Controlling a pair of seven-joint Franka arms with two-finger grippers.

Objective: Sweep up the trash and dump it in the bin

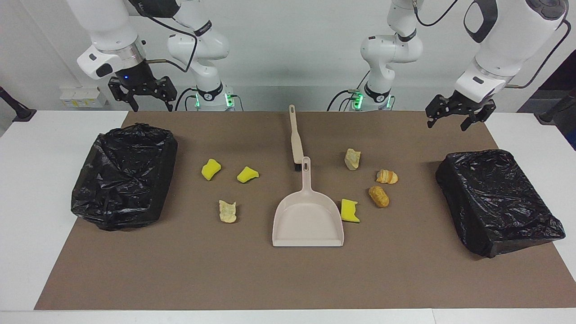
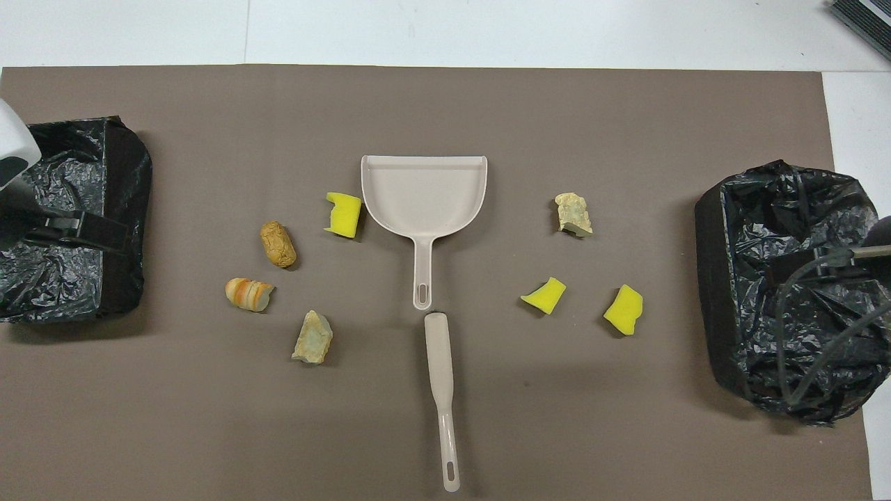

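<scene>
The trash lies scattered on the brown mat: yellow sponge chunks (image 1: 210, 169) (image 1: 247, 174) (image 1: 349, 210), pale beige lumps (image 1: 227, 211) (image 1: 352, 159) and golden-brown bread-like pieces (image 1: 387, 176) (image 1: 379, 196). A beige dustpan (image 1: 308, 216) lies mid-mat, its handle toward the robots. A beige brush (image 1: 295, 139) lies in line with it, nearer to the robots. One black-bagged bin (image 1: 123, 175) stands at the right arm's end, another bin (image 1: 495, 198) at the left arm's end. My right gripper (image 1: 153, 105) and left gripper (image 1: 450, 121) hang open and empty, each raised by its own bin.
The brown mat (image 1: 288, 279) covers most of the white table (image 1: 27, 202), with bare white strips at both ends. The yellow chunk beside the dustpan (image 2: 344, 214) touches its side wall. White power sockets (image 1: 83, 96) sit at the wall.
</scene>
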